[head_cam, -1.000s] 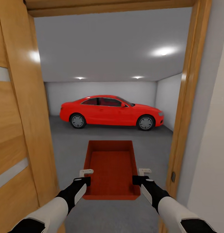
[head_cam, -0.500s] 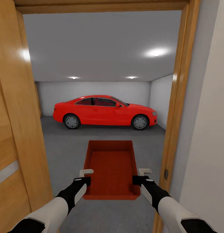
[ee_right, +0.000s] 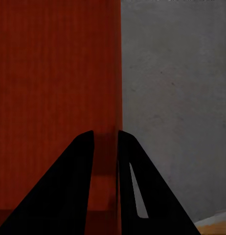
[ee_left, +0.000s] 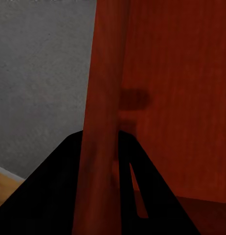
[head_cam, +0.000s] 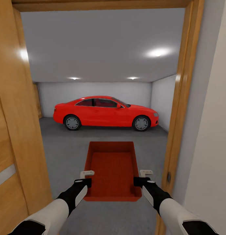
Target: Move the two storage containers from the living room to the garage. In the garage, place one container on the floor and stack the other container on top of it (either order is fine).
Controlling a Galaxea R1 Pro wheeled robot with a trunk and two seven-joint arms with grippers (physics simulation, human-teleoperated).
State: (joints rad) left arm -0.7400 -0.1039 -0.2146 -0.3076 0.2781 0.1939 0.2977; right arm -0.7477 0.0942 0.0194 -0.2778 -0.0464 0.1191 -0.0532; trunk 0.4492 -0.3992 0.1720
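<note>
One red-orange storage container (head_cam: 113, 169) hangs level in front of me, open top up and empty. My left gripper (head_cam: 87, 179) is shut on its left wall, and my right gripper (head_cam: 140, 178) is shut on its right wall. In the left wrist view the container's wall (ee_left: 101, 127) runs between the two dark fingers (ee_left: 64, 191). The right wrist view has the opposite wall (ee_right: 106, 161) pinched the same way. Through the doorway lies the garage, with its dark grey concrete floor (head_cam: 67, 147) under and beyond the container.
A wooden door frame (head_cam: 178, 107) stands close on my right and an open wooden door (head_cam: 15, 130) close on my left. A red car (head_cam: 104, 112) is parked across the garage's far side. White wall (head_cam: 211, 147) fills the right edge.
The view has turned slightly right and moved slightly forward through the doorway; the door frame sits wider around me. The container and both grippers keep the same hold.
</note>
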